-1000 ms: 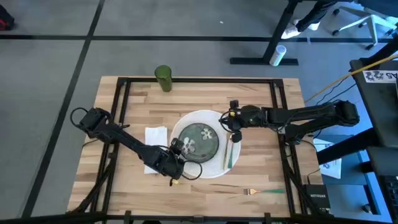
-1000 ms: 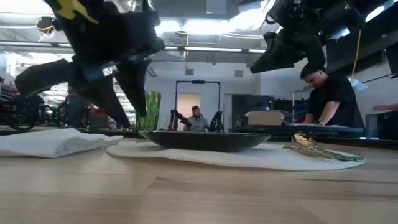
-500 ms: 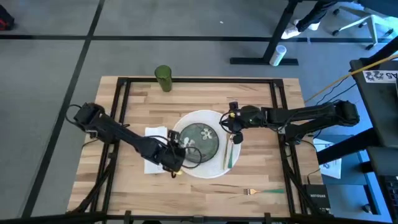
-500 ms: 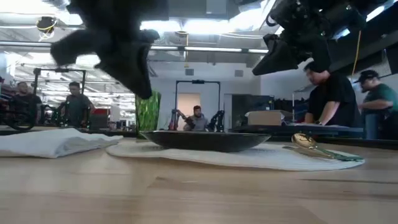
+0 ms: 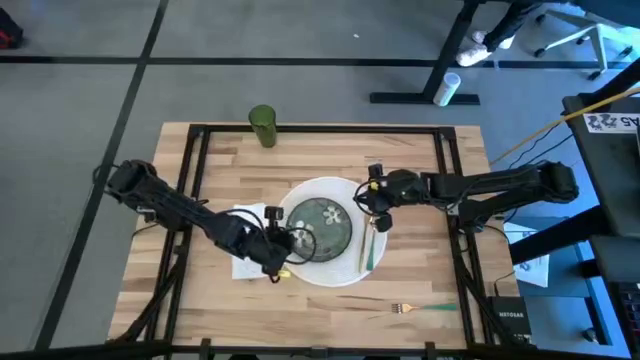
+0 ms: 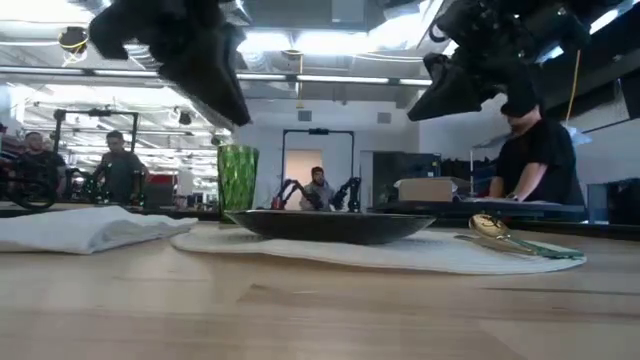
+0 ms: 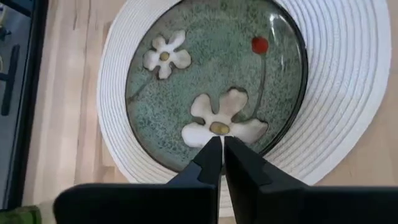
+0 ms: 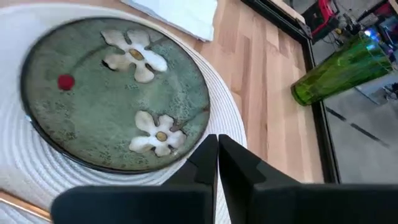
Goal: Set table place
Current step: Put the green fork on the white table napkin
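On wood-plank table (image 5: 230,180), round speckled plate (image 5: 318,227), ribbed mat (image 5: 345,268).

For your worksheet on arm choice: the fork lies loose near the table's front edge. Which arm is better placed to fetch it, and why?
Probably the right: the fork lies on the right gripper's side, while the left gripper hovers over the plate. Both are shut and empty.
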Robot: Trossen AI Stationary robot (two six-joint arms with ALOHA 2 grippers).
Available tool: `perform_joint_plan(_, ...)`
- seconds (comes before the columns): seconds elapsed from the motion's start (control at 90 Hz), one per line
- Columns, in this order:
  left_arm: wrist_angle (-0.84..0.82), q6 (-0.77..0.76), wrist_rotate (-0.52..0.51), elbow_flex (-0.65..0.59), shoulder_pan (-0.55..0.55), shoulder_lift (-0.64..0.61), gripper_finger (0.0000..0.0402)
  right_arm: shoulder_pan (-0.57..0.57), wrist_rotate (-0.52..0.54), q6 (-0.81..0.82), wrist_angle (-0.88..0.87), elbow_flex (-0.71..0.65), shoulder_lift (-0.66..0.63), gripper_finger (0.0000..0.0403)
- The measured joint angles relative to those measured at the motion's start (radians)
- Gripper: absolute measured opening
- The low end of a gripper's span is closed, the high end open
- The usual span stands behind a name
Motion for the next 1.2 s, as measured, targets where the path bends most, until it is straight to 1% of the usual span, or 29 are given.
perform_joint_plan(0.2,0.159,-0.030,0.002,-0.119,0.000,-0.104,0.0000,0.069,0.020,-0.039,0.002,0.000,-0.035,0.0000)
perform_joint_plan(0.3,0.258,-0.020,0.001,-0.173,0.000,-0.161,0.0000,0.110,0.052,-0.060,0.001,0.000,-0.043,0.0000)
perform_joint_plan(0.389,0.299,-0.004,0.001,-0.213,0.000,-0.202,0.0000,0.141,0.081,-0.075,0.001,0.000,-0.044,0.0000)
perform_joint_plan(0.5,0.304,-0.019,0.001,-0.243,0.000,-0.230,0.0000,0.170,0.106,-0.084,0.001,0.000,-0.044,0.0000)
perform_joint_plan(0.633,0.295,-0.045,0.001,-0.250,0.003,-0.231,0.0000,0.193,0.139,-0.085,-0.004,0.000,-0.044,0.0000)
perform_joint_plan(0.722,0.296,-0.051,-0.001,-0.250,0.008,-0.228,0.0000,0.192,0.141,-0.084,-0.008,0.000,-0.044,0.0000)
perform_joint_plan(0.867,0.295,-0.055,-0.001,-0.250,0.019,-0.227,0.0000,0.190,0.127,-0.083,-0.008,0.000,-0.043,0.0000)
perform_joint_plan(1.067,0.296,-0.056,-0.001,-0.250,0.035,-0.227,0.0000,0.190,0.066,-0.081,0.000,0.000,-0.043,0.0000)
perform_joint_plan(1.2,0.296,-0.049,-0.001,-0.250,0.036,-0.227,0.0000,0.190,0.050,-0.081,0.005,0.000,-0.043,0.0000)
